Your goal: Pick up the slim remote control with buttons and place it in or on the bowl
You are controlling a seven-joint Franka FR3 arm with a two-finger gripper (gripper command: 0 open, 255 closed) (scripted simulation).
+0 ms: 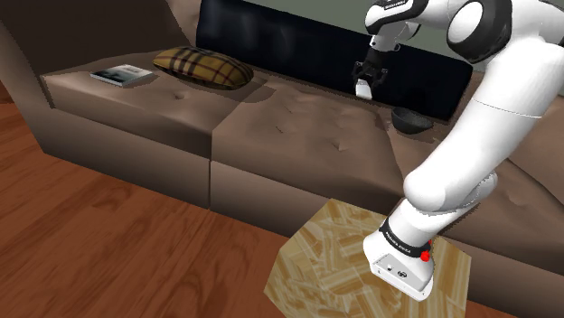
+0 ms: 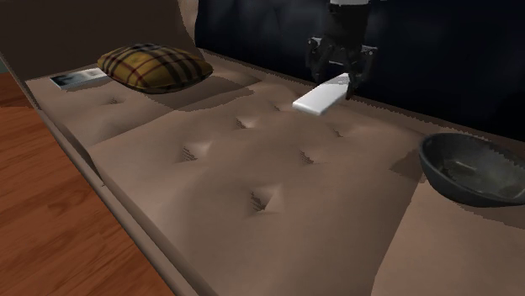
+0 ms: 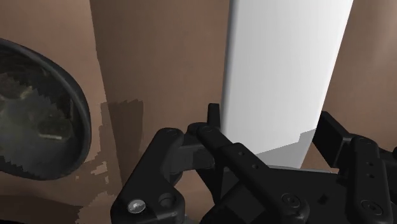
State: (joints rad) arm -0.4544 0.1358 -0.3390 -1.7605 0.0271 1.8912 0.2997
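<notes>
We're seeing the gripper [image 2: 341,80] clamping one end of the remote [image 2: 320,97], with its fingers [image 3: 214,118] pressing on the two long sides. The remote is rendering as a plain white slim slab, and we're not making out buttons on it. In the second exterior view it's hanging tilted, free end pointing out and down toward that view's left. It's looking clear of the sofa [image 2: 252,168], and it's casting a shadow on the brown seat underneath.

In the shoulder view the gripper is hovering over the back part of the seat, just in front of the dark back cushion [image 1: 271,36]. The white arm [image 1: 488,117] is reaching in from that view's right.

The bowl [image 2: 446,181], dark grey, is sitting upright on the seat. It's lying toward the second exterior view's right of the gripper and nearer that camera. The remote is hanging apart from it, not over it. In the wrist view we're seeing the bowl's rim off to one side of the gripper, with bare brown seat between it and the remote.

A plaid pillow [image 1: 203,66] is lying at the sofa's far end, at the shoulder view's left. A book or magazine [image 1: 121,76] is lying flat just beside it.

The stand [image 1: 334,262], a wood-patterned box, is sitting on the wood floor [image 1: 108,253] in front of the sofa.
</notes>
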